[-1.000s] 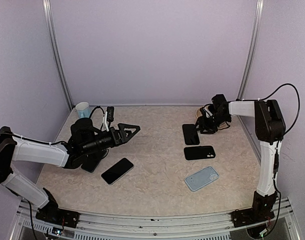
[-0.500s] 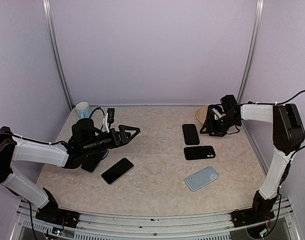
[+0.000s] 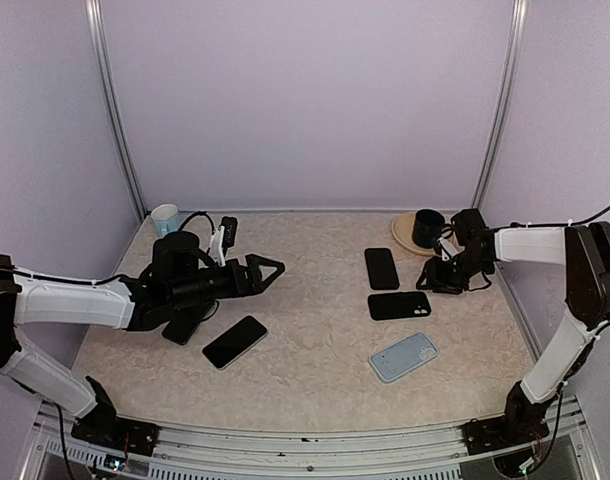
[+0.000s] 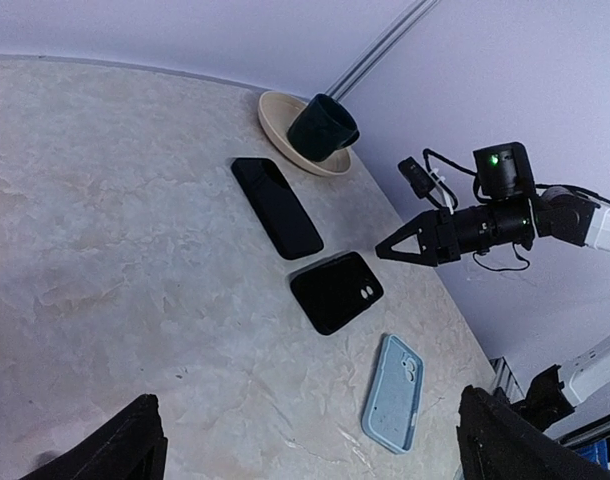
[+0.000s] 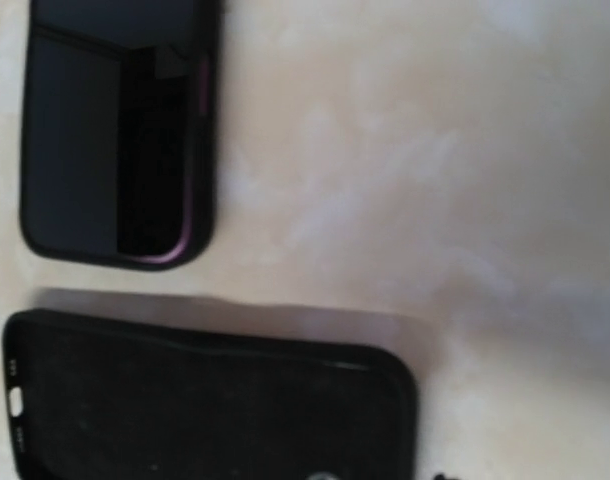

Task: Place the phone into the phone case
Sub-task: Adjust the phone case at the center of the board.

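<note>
R hand (image 3: 425, 286) pulled back off phone (image 3: 382, 268), black case (image 3: 399, 305) just ahead; can't tell its grip. L hand (image 3: 275, 272) splayed, empty. No pickup yet.

The phone (image 3: 382, 268) lies just behind the first case (image 3: 399, 305), the second case (image 3: 403, 357) farther forward.

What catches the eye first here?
Flat slabs lie on the table: a left phone at near left, a right phone right of centre, a black case just nearer than it, and a pale blue case nearest. The left gripper hangs wide open above the table; the right gripper is low by the black case's right end.
</note>
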Tool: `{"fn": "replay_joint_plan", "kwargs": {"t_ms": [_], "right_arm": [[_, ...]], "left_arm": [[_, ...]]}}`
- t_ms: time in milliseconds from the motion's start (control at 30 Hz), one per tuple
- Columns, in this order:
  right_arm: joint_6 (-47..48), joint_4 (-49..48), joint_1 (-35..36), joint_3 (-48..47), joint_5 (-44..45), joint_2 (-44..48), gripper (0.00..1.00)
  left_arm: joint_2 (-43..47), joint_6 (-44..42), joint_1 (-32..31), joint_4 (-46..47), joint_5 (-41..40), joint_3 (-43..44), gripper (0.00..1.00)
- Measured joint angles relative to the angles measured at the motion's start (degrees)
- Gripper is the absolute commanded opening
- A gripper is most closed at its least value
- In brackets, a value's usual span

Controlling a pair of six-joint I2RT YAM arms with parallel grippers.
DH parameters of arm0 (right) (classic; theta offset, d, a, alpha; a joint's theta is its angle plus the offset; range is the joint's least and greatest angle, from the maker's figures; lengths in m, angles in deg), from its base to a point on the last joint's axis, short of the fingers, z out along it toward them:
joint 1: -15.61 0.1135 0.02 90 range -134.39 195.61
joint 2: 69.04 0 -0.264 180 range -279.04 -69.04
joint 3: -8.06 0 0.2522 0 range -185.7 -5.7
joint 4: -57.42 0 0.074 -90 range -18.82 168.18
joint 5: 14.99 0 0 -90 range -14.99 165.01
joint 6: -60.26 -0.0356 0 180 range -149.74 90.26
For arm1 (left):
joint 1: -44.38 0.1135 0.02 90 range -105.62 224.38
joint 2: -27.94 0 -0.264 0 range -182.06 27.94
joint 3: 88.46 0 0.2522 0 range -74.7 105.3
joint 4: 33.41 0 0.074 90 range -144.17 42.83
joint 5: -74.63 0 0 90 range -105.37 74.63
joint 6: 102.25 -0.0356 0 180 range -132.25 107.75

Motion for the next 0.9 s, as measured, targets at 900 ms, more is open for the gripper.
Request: {"fn": "replay_joint_plan", "kwargs": {"t_ms": [900], "right_arm": [[0.98, -1.64, 2.91, 0.17, 4.59, -6.01, 0.26]], "left_arm": [[-0.74, -6.71, -1.95, -23.78, -12.0, 5.44, 0.99]]}}
